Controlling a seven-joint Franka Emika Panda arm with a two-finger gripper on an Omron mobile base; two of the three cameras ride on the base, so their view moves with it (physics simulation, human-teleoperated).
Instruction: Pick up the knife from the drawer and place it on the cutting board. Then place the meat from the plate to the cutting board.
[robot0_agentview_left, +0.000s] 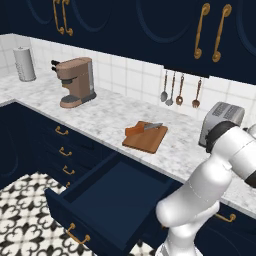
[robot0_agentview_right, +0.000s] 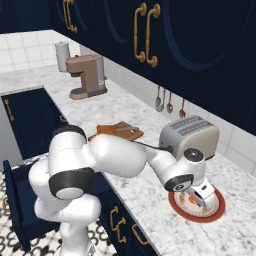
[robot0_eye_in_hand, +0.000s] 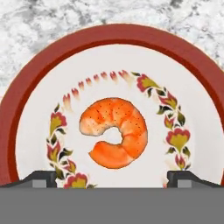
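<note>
Claw (robot0_eye_in_hand: 112, 179): spread wide, gripping nothing, poised right above the plate with one tip on each side of the meat.
Meat (robot0_eye_in_hand: 116, 132): curled orange lump at the plate's centre, untouched.
Plate (robot0_agentview_right: 176, 207): on the marble tabletop (robot0_agentview_left: 100, 117), just beside the toaster (robot0_agentview_right: 189, 135).
Knife (robot0_agentview_left: 145, 128): lying on the board, blade pointing toward the toaster.
Board (robot0_agentview_left: 147, 140): on the tabletop, further from the plate than the toaster.
Drawer (robot0_agentview_left: 107, 192): pulled out below the board.
</note>
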